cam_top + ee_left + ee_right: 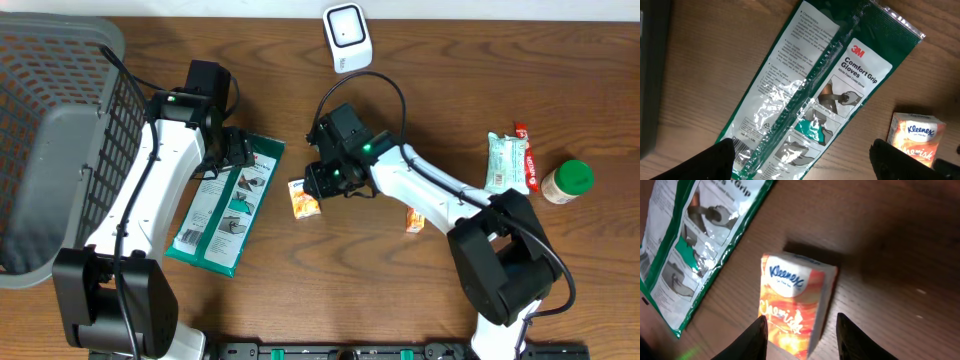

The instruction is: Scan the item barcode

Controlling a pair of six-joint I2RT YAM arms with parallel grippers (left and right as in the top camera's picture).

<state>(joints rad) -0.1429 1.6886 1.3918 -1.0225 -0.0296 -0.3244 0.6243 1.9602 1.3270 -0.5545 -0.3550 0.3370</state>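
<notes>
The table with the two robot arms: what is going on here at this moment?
The right hand is down over a small Kleenex tissue pack lying on the table, one finger on each side. Whether it already grips the pack is not clear. The left hand hangs open above the green gloves packet and holds nothing. The white scanner stands at the far edge, and no item is near it yet.

You are looking at an orange, flame-patterned tissue pack (792,307) wearing a white oval with blue lettering, a green-and-white glove packet (810,100) carrying a red logo, and a white scanner (346,35) on a brown wood-grain table (450,80).
</notes>
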